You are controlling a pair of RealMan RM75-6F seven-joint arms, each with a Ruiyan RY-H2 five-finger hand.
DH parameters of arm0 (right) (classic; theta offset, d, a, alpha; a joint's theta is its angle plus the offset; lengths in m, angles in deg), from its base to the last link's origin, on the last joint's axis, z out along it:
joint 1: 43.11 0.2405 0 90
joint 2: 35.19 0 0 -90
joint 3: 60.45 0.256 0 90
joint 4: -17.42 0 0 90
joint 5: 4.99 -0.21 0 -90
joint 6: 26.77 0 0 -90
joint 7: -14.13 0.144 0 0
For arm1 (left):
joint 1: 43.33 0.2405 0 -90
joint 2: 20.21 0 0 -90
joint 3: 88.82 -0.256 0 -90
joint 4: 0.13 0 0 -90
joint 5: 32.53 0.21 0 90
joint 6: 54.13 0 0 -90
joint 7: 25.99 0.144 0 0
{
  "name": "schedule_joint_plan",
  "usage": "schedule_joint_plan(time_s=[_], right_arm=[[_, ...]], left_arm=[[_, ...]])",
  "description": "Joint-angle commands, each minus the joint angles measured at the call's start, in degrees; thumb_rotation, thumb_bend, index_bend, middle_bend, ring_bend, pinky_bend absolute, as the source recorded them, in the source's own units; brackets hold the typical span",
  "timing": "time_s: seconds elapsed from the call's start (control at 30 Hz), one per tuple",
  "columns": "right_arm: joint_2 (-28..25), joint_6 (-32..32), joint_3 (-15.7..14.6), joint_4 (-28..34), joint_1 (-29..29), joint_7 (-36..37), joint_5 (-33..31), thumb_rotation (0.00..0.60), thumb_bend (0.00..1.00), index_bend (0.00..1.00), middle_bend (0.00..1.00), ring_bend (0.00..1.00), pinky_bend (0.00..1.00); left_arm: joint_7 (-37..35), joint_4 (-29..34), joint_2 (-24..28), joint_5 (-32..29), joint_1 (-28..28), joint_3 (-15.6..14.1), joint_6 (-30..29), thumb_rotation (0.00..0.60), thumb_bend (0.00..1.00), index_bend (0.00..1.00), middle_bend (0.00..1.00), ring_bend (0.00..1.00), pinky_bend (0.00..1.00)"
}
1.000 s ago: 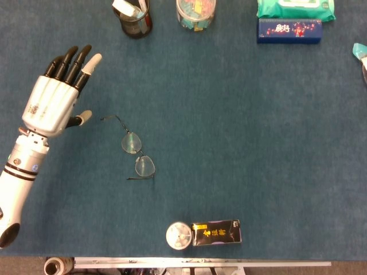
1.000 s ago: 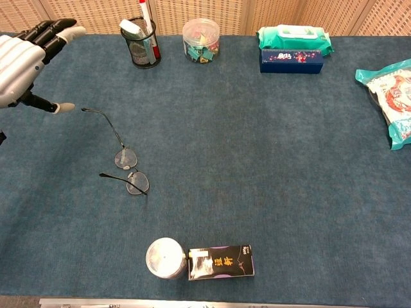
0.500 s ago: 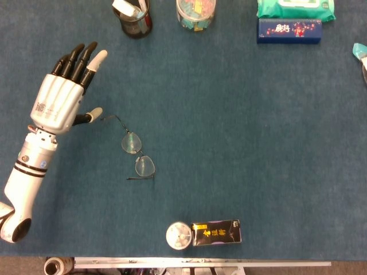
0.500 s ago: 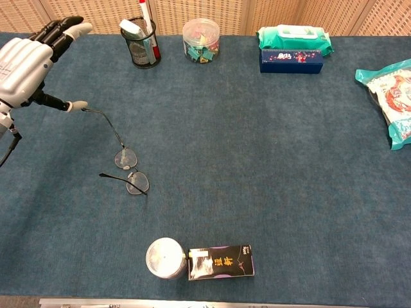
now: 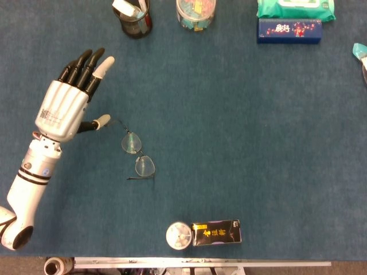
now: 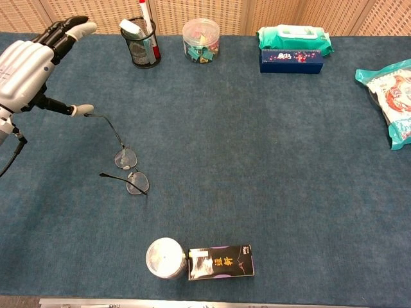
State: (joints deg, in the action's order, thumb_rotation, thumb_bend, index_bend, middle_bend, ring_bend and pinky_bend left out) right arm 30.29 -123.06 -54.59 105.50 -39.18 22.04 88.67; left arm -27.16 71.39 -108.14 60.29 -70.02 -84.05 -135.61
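My left hand (image 5: 64, 106) (image 6: 27, 67) hovers flat over the blue table at the left, palm down, fingers stretched out and apart, holding nothing. Its thumb tip lies right at the end of one arm of a pair of thin wire glasses (image 5: 136, 152) (image 6: 127, 167), which lie unfolded on the cloth just right of the hand. Whether the thumb touches the arm I cannot tell. My right hand shows in neither view.
A black mesh pen cup (image 6: 144, 46) and a clear jar of small items (image 6: 201, 40) stand at the back. A green wipes pack (image 6: 294, 37) sits behind a dark blue box (image 6: 291, 61). A snack bag (image 6: 393, 96) lies far right. A round tin (image 6: 166, 258) and a black box (image 6: 220, 262) sit near the front edge.
My left hand has moved right and a little forward toward the glasses, so its thumb tip now reaches the end of the glasses' arm. The glasses have not moved.
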Motion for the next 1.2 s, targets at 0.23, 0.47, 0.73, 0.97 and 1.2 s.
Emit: schedule_joint_plan(time_s=[0.23, 0.47, 0.73, 0.97, 1.2], right_arm=[[0.0, 0.1, 0.1, 0.0, 0.0, 0.1, -0.1, 0.600, 0.21, 0.29, 0.42, 0.31, 0.30], [-0.1, -0.4, 0.1, 0.1, -0.1, 0.2, 0.1, 0.600, 0.21, 0.29, 0.42, 0.31, 0.30], [-0.3, -0.5, 0.1, 0.1, -0.2, 0.3, 0.0, 0.600, 0.21, 0.29, 0.42, 0.31, 0.30], [-0.3, -0.7, 0.1, 0.2, -0.3, 0.4, 0.2, 0.600, 0.21, 0.29, 0.42, 0.31, 0.30], [-0.3, -0.7, 0.0, 0.3, -0.3, 0.3, 0.3, 0.600, 0.21, 0.29, 0.42, 0.31, 0.30]], left_arm=[[0.7, 2.9, 0.6, 2.5, 1.0, -1.9, -2.0, 0.600, 0.08, 0.00, 0.00, 0.01, 0.17], [1.6, 4.3, 0.3, 3.9, 1.4, -3.1, -2.4, 0.600, 0.08, 0.00, 0.00, 0.01, 0.17], [2.2, 5.4, -0.4, 5.4, 1.7, -4.5, -2.2, 0.600, 0.08, 0.00, 0.00, 0.01, 0.17], [2.2, 5.4, -1.6, 6.1, 1.9, -5.4, -1.7, 0.600, 0.08, 0.00, 0.00, 0.01, 0.17], [2.9, 5.7, -3.2, 7.5, 1.9, -6.7, -1.0, 0.600, 0.08, 0.00, 0.00, 0.01, 0.17]])
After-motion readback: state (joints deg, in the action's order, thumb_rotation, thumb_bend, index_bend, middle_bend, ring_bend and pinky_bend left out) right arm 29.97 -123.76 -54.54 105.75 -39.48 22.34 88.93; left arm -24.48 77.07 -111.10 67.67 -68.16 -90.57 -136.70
